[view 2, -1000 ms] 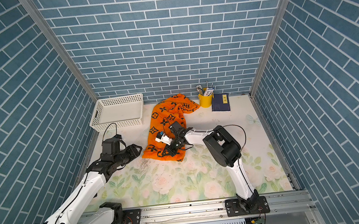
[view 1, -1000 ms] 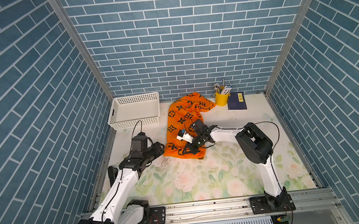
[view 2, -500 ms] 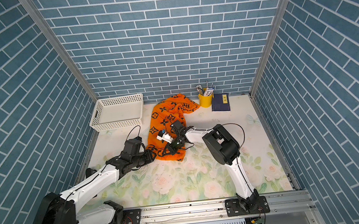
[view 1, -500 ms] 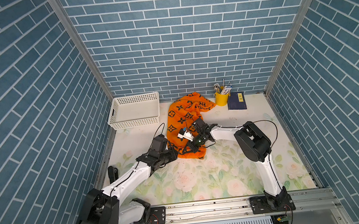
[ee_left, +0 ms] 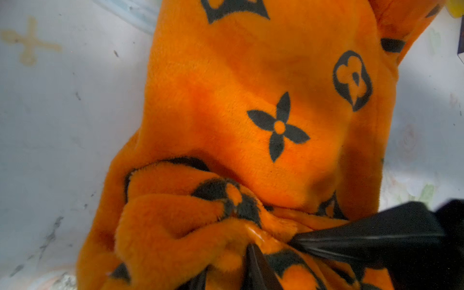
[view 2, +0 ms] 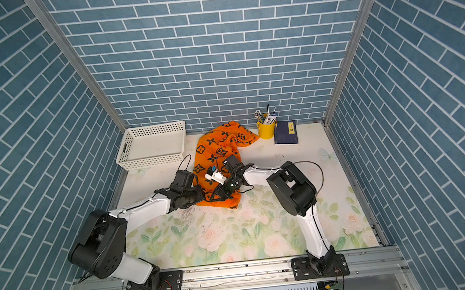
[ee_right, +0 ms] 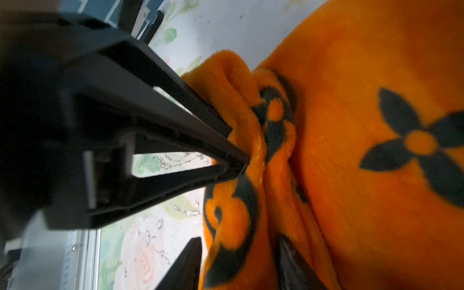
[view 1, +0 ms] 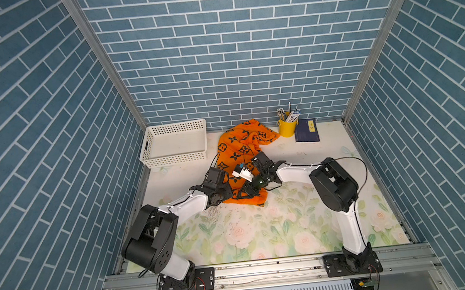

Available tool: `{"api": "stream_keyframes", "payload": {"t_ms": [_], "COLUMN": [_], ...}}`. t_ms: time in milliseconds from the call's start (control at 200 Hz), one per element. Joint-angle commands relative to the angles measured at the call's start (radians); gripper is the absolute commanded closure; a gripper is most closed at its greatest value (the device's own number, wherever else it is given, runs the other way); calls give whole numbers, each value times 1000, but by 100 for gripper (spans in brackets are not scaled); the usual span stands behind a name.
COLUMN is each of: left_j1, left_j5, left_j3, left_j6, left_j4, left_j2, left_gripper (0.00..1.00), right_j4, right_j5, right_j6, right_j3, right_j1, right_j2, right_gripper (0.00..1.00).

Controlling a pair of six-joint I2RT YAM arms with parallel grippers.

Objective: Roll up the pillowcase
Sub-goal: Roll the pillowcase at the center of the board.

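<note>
Orange plush pillowcase (view 1: pixel 234 148), near fold pinched in left fingers (ee_right: pixel 200 135), loose between parted right fingers (ee_right: pixel 185 263).

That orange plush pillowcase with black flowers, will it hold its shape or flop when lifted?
Probably floppy: the orange plush pillowcase lies crumpled in soft folds. Likely light, since it bunches where the left gripper pinches it. The fuzzy pile should grip rather than slip.

A floral table (view 1: pixel 262 230) bears a white basket (view 1: pixel 174 158) far left. Right of it lie the crumpled orange pillowcase (view 1: pixel 237 148), a yellow cup (view 1: pixel 287 128) and a blue book (view 1: pixel 306 130).
</note>
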Motion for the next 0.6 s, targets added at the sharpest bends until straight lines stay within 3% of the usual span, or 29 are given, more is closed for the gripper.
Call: {"api": "stream_keyframes", "payload": {"t_ms": [0, 205, 440, 595], "left_j1": [19, 30, 34, 36], "left_j5": [-34, -34, -25, -24], "left_j3": [14, 33, 31, 28], "left_j6": [-20, -33, -29, -23], "left_j4": [-26, -37, -35, -35], "left_j2": [30, 56, 59, 61], "left_gripper": [68, 68, 68, 68], "right_j4": [44, 3, -3, 14], "right_j5": [194, 355, 476, 509], "right_j6": [-60, -152, -123, -111], "right_j3": [-83, -236, -241, -213], "right_j1": [-8, 41, 38, -4], "right_j2": [-147, -282, -238, -183], "right_gripper": [46, 46, 75, 78]}}
